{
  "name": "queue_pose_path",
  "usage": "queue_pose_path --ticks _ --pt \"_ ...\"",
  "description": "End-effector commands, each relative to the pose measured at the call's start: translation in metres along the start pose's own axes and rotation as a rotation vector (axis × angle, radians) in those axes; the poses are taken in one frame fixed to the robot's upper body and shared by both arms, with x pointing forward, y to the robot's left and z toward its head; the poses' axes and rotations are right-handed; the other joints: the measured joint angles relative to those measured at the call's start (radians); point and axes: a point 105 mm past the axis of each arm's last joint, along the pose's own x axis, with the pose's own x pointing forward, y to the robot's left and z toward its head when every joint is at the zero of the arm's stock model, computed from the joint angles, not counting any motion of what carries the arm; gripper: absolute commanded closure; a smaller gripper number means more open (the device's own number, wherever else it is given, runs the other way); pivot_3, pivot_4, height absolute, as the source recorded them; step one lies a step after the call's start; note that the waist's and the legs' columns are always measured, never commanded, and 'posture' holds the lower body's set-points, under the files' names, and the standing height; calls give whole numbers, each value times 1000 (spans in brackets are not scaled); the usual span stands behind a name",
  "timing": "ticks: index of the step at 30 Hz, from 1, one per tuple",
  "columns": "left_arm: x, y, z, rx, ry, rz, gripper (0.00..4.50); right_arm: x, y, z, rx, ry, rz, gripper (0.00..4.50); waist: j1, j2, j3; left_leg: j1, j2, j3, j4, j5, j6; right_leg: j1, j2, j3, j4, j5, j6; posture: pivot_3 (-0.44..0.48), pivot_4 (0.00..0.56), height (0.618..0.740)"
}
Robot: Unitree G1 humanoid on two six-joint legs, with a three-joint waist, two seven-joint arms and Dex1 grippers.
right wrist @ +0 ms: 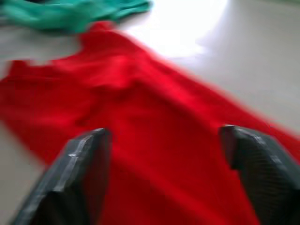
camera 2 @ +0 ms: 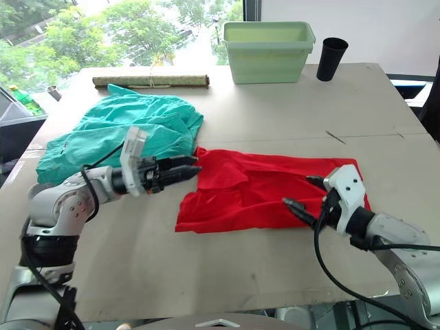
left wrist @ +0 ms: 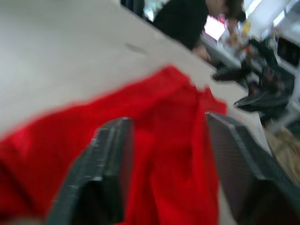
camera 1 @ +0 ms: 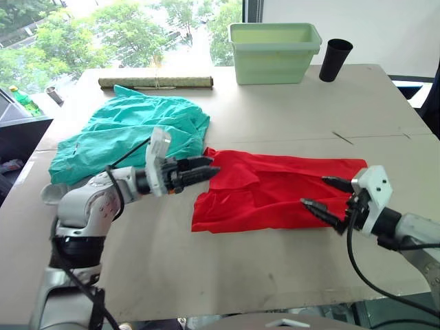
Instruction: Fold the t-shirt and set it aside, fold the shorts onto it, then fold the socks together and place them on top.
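Observation:
The red t-shirt [camera 1: 275, 189] lies as a long band across the middle of the table [camera 1: 289, 117], with its cloth bunched at the left end. My left gripper [camera 1: 210, 167] is open at that left end, its fingers [left wrist: 110, 159] in the air above the table with no cloth between them. My right gripper [camera 1: 313, 192] is open over the shirt's right end, red cloth showing between its fingers [right wrist: 86, 164]. The teal shorts [camera 1: 130, 127] lie crumpled at the back left, touching the shirt's corner. The socks are out of view.
A pale green bin [camera 1: 273, 51] and a black cup [camera 1: 335, 60] stand at the table's far edge. A rolled mat [camera 1: 155, 82] lies behind the shorts. Bare tabletop stretches in front of the shirt and to the far right.

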Motion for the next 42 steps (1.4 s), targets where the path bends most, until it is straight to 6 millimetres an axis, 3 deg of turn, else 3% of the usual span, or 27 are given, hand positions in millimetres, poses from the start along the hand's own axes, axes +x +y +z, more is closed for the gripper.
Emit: queue_pose_path --ticks 1,5,8,12,17,25,28,32,42 --pt "-6 -7 -3 84 73 -76 1617 -7 6 1 -27 -1 49 387 8 0 0 -1 -1 0 0 0 0 0 -1 0 0 0 0 0 150 727" --pt "-11 -2 -19 184 248 -210 1617 -4 -3 -19 -11 71 46 387 14 0 0 -1 -1 0 -1 0 0 -1 -2 0 -1 0 0 0 150 727" --pt "-9 5 -17 271 343 -300 1617 -5 -5 -26 0 95 70 387 25 0 0 -1 -1 1 -2 0 0 -2 -1 0 -1 0 0 0 150 727" --pt "-4 19 -21 409 460 -347 1617 -8 4 -21 -16 71 157 387 23 0 0 -3 -1 1 -3 1 -2 -3 -1 0 -2 0 0 0 150 727" --pt "17 28 -14 525 473 -411 1617 -10 31 -2 -79 -12 313 387 22 0 1 -3 -1 1 -3 1 0 -3 -1 0 -2 1 1 0 150 727" --pt "40 25 -8 661 478 -512 1617 -1 30 -17 -129 40 316 387 21 -3 1 -4 -1 1 1 -3 7 -2 -2 0 -2 0 0 0 150 727" --pt "43 19 -13 691 507 -566 2418 4 24 -27 -114 63 292 315 21 -3 1 -4 -1 1 1 0 9 -2 -1 0 -2 1 1 0 150 727" --pt "45 16 -17 680 507 -604 4362 6 14 -42 -107 110 248 315 21 -3 1 -4 -1 1 1 2 7 -2 -1 0 -1 1 1 0 150 727" --pt "27 27 7 559 554 -519 4478 4 1 -72 -89 247 180 315 21 -4 0 -3 -1 1 2 0 10 -2 -1 0 -1 1 1 0 150 727"
